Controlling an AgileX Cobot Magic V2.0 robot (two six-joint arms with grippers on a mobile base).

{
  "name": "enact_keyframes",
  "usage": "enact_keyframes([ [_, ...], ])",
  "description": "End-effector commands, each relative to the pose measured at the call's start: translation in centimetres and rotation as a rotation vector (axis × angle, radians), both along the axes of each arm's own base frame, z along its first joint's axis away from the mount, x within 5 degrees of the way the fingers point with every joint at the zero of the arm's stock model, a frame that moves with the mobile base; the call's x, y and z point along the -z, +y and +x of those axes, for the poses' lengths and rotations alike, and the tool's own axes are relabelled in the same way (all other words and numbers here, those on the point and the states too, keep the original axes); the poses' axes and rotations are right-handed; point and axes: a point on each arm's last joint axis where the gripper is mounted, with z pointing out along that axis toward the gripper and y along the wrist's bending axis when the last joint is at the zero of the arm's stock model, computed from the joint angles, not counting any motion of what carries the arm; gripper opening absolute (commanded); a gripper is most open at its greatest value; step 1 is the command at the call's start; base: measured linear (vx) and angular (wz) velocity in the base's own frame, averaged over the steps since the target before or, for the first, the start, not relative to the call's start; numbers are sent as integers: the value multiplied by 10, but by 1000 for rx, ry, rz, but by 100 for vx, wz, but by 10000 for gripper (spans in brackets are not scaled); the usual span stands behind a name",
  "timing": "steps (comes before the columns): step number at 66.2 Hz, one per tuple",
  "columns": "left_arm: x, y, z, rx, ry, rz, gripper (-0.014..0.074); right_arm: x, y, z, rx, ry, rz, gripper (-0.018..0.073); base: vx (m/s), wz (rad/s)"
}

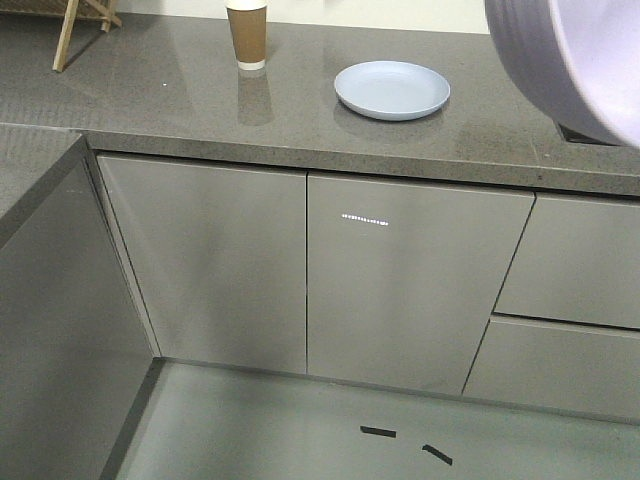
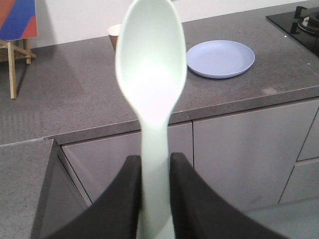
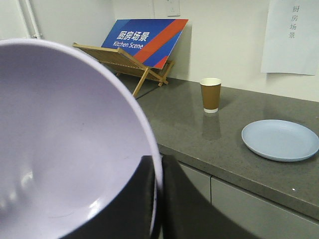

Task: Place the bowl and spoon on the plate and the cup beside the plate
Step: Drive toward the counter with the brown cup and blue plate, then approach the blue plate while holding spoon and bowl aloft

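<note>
- Only the left wrist view shows the left gripper [image 2: 155, 165] pinching the spoon [image 2: 152, 84].
- Right wrist view: right gripper [image 3: 158, 173] clamps the bowl [image 3: 65, 149] rim.
- Front view: cup [image 1: 246, 33] and plate [image 1: 392, 89] stand apart.

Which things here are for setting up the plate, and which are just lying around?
For the job: bowl, held in the right gripper; spoon, held in the left gripper; plate; cup.

Just lying about: wooden rack; blue sign; sheet of paper on the wall; stove.
</note>
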Motion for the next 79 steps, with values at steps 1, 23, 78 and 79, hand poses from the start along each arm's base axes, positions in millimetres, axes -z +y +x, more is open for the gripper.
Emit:
enact_keyframes([
  [1, -17, 2, -7, 8, -105, -35, -7, -13, 1, -3, 9, -70, 47, -5, 1, 5],
  [23, -17, 2, -7, 8, -105, -35, -7, -13, 1, -3, 9, -70, 47, -5, 2, 6],
  [78, -17, 2, -7, 8, -105, -35, -6, -13, 1, -3, 9, -70, 47, -5, 2, -2],
  [79, -17, 2, -7, 8, -105, -35, -6, -13, 1, -3, 9, -70, 47, -5, 3, -5],
])
